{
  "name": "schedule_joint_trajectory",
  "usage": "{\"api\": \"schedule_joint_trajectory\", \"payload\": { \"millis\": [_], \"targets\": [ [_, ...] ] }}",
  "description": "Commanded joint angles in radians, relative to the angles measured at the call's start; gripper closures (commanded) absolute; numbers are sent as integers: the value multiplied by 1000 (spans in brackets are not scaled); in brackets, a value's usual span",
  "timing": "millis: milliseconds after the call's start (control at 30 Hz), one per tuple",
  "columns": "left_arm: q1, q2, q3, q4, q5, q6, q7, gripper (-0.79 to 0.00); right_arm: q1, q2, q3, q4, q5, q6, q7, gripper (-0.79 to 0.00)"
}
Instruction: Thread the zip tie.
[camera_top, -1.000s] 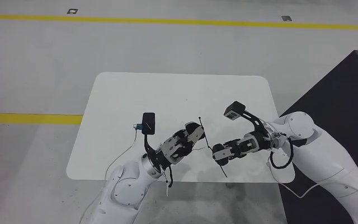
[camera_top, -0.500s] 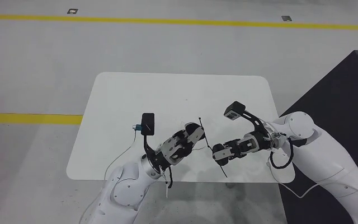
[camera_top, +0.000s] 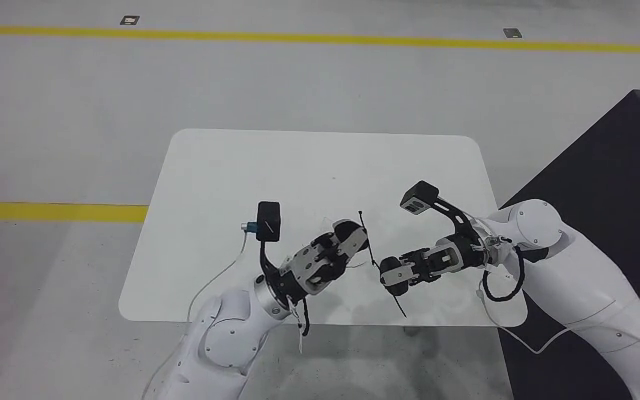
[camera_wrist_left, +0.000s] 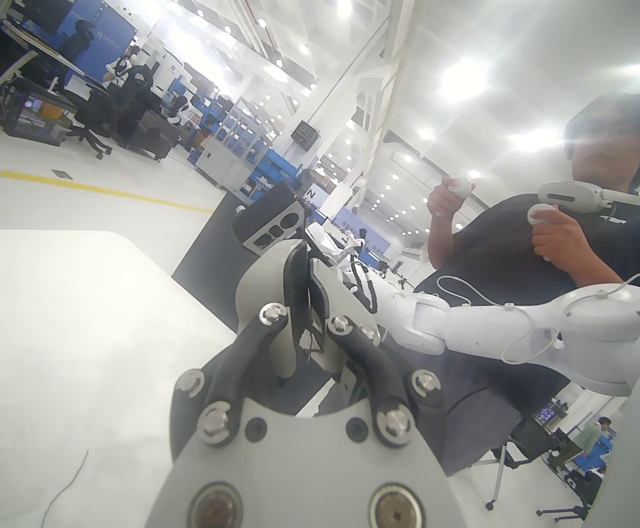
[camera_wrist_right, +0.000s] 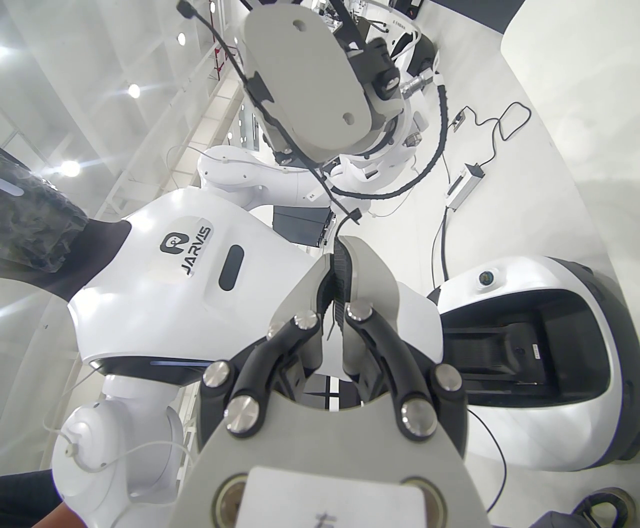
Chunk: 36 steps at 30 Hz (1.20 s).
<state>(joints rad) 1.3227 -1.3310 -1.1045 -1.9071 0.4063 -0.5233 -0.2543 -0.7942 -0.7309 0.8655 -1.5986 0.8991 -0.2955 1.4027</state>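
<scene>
White table (camera_top: 300, 160), 2 arms angled inward (tips close), left pincer (camera_top: 354, 238) and right pincer (camera_top: 391, 273) each clamped on zip tie (camera_top: 372, 258)

Zip tie (camera_top: 372, 262) too thin for detail, gripped stretches hidden inside left hand (camera_top: 354, 241) and right hand (camera_top: 389, 277)

Top camera's perched above the arms, staring down from well back on the whole white rounded table (camera_top: 300, 170). Left wrist camera sits tight behind the left gripper (camera_wrist_left: 301, 260), tilted up past the table's edge into the room. Right wrist camera hugs the right gripper (camera_wrist_right: 339, 260) and faces the left one, close up. Top and right wrist views share the thin black zip tie (camera_top: 359, 218).
</scene>
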Motion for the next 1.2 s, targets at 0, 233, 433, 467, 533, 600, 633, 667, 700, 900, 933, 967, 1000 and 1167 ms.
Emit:
{"api": "schedule_joint_trajectory", "payload": {
  "millis": [0,233,433,467,533,600,633,667,700,900,933,967,1000,1167],
  "targets": [
    [2,0,0,-1,5,-1,17,0,0,0,0,0,0,0,0,0],
    [3,1,1,2,12,3,32,0,0,0,0,0,0,0,0,0],
    [2,3,5,0,19,1,17,0,0,0,0,0,0,0,0,0],
    [3,3,5,-1,19,2,18,0,0,0,0,0,0,0,0,0],
    [3,4,6,-1,20,2,20,0,0,0,0,0,0,0,0,0],
    [3,4,7,-2,20,2,20,0,0,0,0,0,0,0,0,0],
    [3,4,6,-3,19,2,22,0,0,0,0,0,0,0,0,0],
    [4,4,6,-5,19,1,24,0,0,0,0,0,0,0,0,0],
    [5,5,5,-8,19,0,26,0,0,0,0,0,0,0,0,0],
    [9,7,5,-13,20,0,20,0,0,0,0,0,0,0,0,0],
    [8,7,7,-14,19,-1,17,0,0,0,0,0,0,0,0,0],
    [7,8,8,-13,19,0,14,0,0,0,0,0,0,0,0,0],
    [7,8,9,-11,19,1,11,0,0,0,0,0,0,0,0,0],
    [1,8,12,-7,19,8,10,0,0,0,0,0,0,0,0,0]
  ]
}}
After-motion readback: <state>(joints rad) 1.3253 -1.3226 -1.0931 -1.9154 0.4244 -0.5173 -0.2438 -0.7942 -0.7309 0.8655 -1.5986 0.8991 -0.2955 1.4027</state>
